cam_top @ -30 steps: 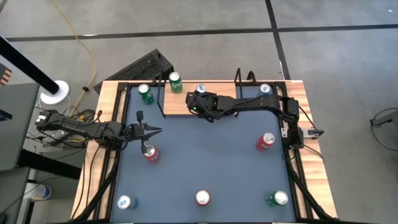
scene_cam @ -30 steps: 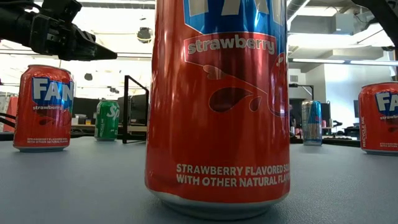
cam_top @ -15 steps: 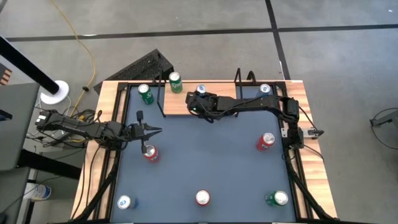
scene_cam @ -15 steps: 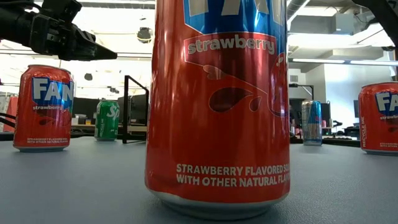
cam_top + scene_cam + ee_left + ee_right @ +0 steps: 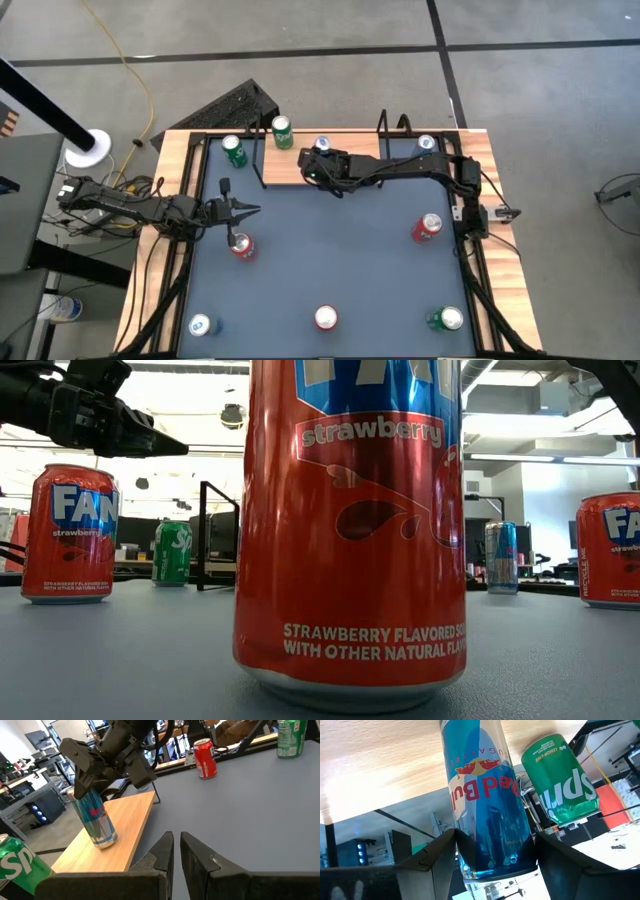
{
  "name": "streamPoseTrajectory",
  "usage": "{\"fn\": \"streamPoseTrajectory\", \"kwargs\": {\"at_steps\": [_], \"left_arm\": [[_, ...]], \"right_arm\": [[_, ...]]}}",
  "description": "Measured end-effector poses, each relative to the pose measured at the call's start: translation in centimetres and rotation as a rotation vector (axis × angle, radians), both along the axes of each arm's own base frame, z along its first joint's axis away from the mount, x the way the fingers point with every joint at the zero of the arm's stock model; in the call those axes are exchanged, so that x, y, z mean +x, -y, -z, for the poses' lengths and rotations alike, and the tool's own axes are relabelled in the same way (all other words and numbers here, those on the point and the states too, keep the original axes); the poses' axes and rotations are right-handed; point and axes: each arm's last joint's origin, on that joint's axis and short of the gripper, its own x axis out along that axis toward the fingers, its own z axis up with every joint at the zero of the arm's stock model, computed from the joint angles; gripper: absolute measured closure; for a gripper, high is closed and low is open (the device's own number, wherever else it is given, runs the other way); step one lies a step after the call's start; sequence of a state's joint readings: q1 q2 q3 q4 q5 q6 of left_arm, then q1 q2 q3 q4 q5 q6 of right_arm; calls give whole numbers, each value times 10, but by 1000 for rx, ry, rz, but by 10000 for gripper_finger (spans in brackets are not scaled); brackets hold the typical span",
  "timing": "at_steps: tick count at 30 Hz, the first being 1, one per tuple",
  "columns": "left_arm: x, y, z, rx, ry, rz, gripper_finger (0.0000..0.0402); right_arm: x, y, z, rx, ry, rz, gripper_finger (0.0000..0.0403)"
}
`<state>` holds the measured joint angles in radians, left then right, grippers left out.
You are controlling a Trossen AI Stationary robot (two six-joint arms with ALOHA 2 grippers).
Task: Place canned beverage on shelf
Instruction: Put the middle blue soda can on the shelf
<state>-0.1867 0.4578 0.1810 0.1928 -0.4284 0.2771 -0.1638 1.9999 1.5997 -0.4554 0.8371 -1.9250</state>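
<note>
The slim blue and silver can [image 5: 95, 817] stands upright on the shelf [image 5: 117, 832], a light-wood board lying along the table's far edge, with its base on the wood near the board's middle. It is judged a rigid, smooth-walled metal cylinder, tall for its footprint and so liable to tip; if full it carries some weight, and the glossy wall may slip under a light pinch. The sensible hold is across the body at or above mid-height, fingers on opposite sides, which is where the right gripper [image 5: 102, 767] has it. In the right wrist view the two dark fingers [image 5: 440, 855] bracket the can's upper body and press against it, so this gripper is clamped on the can. The right arm reaches from the table's far right corner along the far edge to the shelf, wrist bent down over the can. A green can [image 5: 560, 775] stands just beside it, near the shelf's left end. The left gripper [image 5: 243, 211] waits well above the table's left side, near a red can [image 5: 241, 245], its fingers [image 5: 162, 852] nearly together and holding nothing.
</note>
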Motion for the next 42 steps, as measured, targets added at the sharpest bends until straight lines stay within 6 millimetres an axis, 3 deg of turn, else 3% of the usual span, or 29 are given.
{"fn": "streamPoseTrajectory", "kwargs": {"at_steps": [21,35,42], "left_arm": [[0,0,0,4,-1,-2,379],[0,0,0,-6,2,-3,379],[0,0,0,-27,7,-3,379]], "right_arm": [[3,-3,-1,-31,7,-18,152],[6,-31,0,-31,9,-53,152],[7,-33,0,-26,8,-60,152]]}}
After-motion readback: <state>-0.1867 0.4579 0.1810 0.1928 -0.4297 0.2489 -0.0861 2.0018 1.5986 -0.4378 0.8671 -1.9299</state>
